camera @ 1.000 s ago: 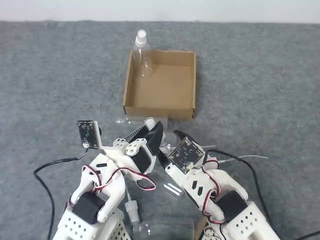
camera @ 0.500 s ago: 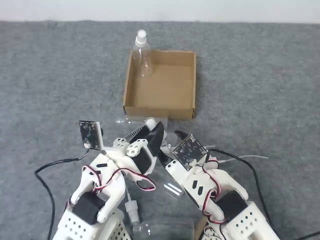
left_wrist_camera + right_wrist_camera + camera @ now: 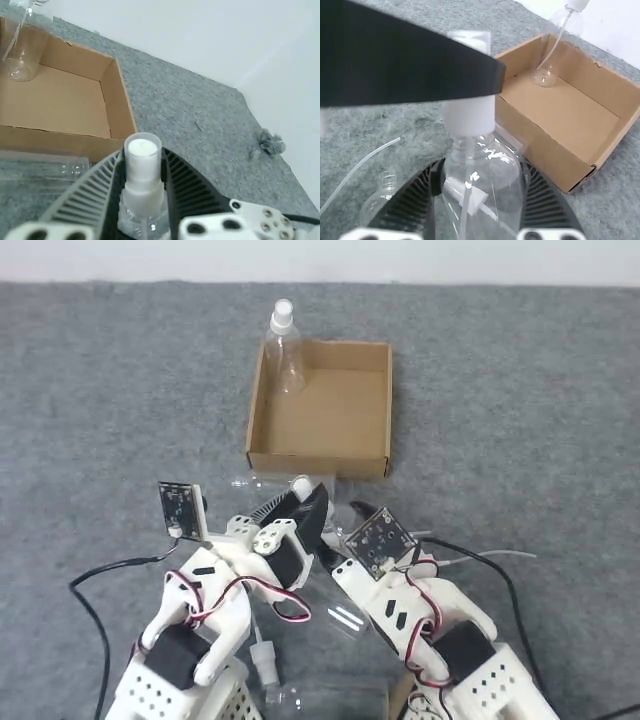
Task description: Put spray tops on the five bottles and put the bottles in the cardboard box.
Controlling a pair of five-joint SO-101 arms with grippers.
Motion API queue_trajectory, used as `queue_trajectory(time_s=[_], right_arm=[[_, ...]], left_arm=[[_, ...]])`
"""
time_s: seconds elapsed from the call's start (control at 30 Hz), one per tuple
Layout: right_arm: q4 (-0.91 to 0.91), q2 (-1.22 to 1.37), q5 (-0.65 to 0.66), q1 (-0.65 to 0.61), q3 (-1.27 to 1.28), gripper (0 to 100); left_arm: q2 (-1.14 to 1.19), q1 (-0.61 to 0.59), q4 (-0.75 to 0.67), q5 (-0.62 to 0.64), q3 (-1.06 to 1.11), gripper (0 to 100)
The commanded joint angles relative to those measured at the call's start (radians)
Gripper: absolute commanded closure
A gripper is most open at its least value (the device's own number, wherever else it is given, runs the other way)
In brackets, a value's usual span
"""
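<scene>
My left gripper [image 3: 142,156] is shut on a white spray top [image 3: 143,172], which sits on the neck of a clear bottle [image 3: 481,170]. My right gripper [image 3: 480,175] is shut on that bottle's body. Both grippers meet just in front of the cardboard box [image 3: 320,452], the left gripper [image 3: 304,504] above the right gripper [image 3: 338,527]. The spray top [image 3: 468,114] sits between the left gripper's black fingers. One capped bottle [image 3: 283,348] stands upright in the box's far left corner. An uncapped bottle [image 3: 252,482] lies against the box's front wall.
A loose spray top [image 3: 265,660] and clear bottles [image 3: 335,618] lie between the arm bases. Thin dip tubes [image 3: 490,556] and cables trail to the right of the right arm. Grey carpet surrounds the box.
The right arm's wrist has hardly moved. The left arm, the box and the bottles are where they were.
</scene>
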Motion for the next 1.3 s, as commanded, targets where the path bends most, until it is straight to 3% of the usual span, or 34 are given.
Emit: queue_trajectory(time_s=[0.0, 0.33, 0.53, 0.77, 1.07, 1.27], right_arm=[[-0.024, -0.010, -0.008, 0.035, -0.071, 98.6], [-0.027, -0.010, -0.008, 0.056, -0.071, 98.6], [-0.027, -0.010, -0.008, 0.056, -0.071, 98.6], [-0.027, -0.010, -0.006, 0.056, -0.069, 98.6], [-0.027, -0.010, -0.006, 0.056, -0.068, 98.6], [-0.027, -0.010, -0.006, 0.056, -0.066, 98.6]], left_arm=[[0.002, 0.002, 0.011, -0.014, -0.042, 99], [0.002, 0.003, 0.081, -0.012, -0.088, 99], [0.002, 0.083, 0.118, -0.014, -0.093, 99], [0.002, 0.051, 0.117, -0.014, -0.093, 98], [0.002, 0.046, 0.124, -0.012, -0.093, 77], [0.002, 0.046, 0.198, -0.011, -0.179, 76]])
